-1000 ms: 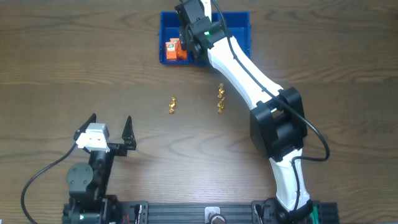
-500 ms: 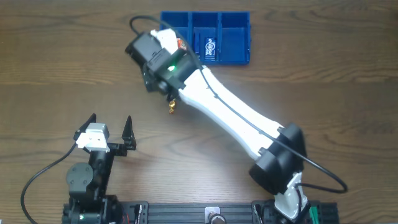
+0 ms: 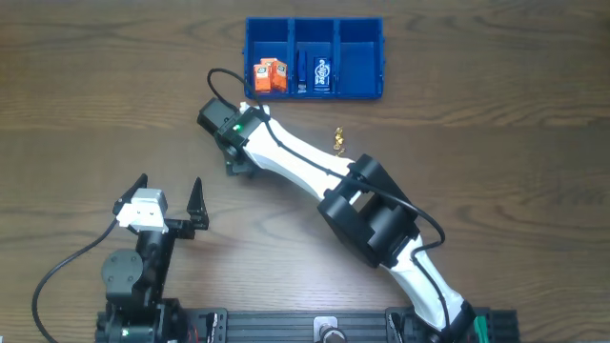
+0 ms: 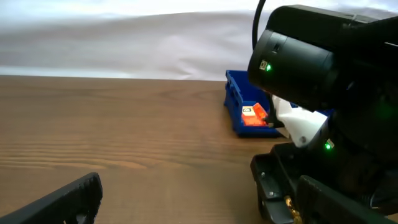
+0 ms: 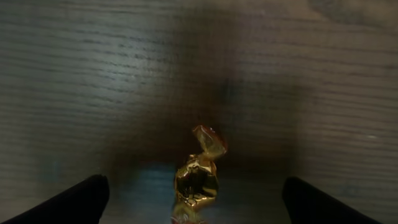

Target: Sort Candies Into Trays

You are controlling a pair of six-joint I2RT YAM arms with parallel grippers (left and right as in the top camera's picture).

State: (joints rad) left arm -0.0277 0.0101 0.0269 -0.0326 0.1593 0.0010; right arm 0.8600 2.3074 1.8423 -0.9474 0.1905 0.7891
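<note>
Right wrist view: your right gripper (image 3: pixel 234 162) hangs spread wide over a gold foil-wrapped candy (image 5: pixel 198 177), grasping nothing.
Candy lies on the brown wooden table (image 3: pixel 95 95) between the fingers, touching neither; blue three-compartment plastic tray (image 3: pixel 360 57) sits well apart, orange wrapped candies (image 3: pixel 270 76) in its left compartment; your left gripper (image 3: pixel 171 191) rests released.

Wooden table (image 3: pixel 76 86) — dark grain, white backdrop (image 4: pixel 124 37)
</note>
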